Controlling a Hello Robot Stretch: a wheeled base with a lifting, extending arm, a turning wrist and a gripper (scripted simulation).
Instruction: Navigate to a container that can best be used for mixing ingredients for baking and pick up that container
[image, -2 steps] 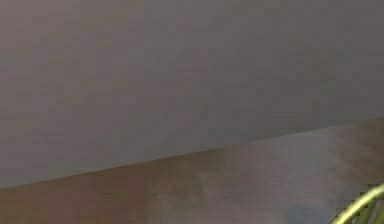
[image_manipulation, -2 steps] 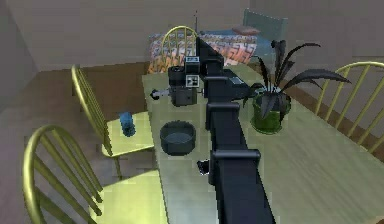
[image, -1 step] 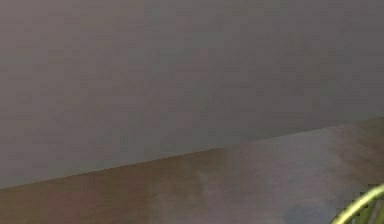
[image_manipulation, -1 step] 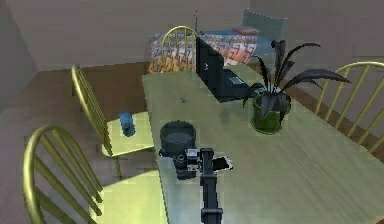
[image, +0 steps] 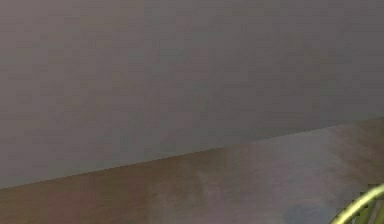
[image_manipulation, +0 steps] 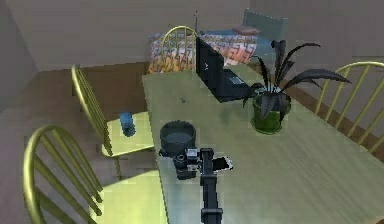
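In the arm side view a dark round bowl-like container (image_manipulation: 178, 134) stands on the pale green table (image_manipulation: 300, 160) near its left edge. My arm (image_manipulation: 208, 195) rises from the bottom edge, and the gripper (image_manipulation: 177, 157) sits just below the container. With the container on the table right at the gripper's far end, I cannot tell whether it holds anything, or whether it touches the container.
On the table are an open black laptop (image_manipulation: 216, 66) and a potted plant (image_manipulation: 270, 98). Yellow-green chairs (image_manipulation: 85, 95) (image_manipulation: 55, 175) (image_manipulation: 352, 88) ring it; one seat bears a small blue cup (image_manipulation: 127, 123). The forward view has a grey wall (image: 150, 70), brown floor (image: 230, 190) and a chair edge (image: 362, 208).
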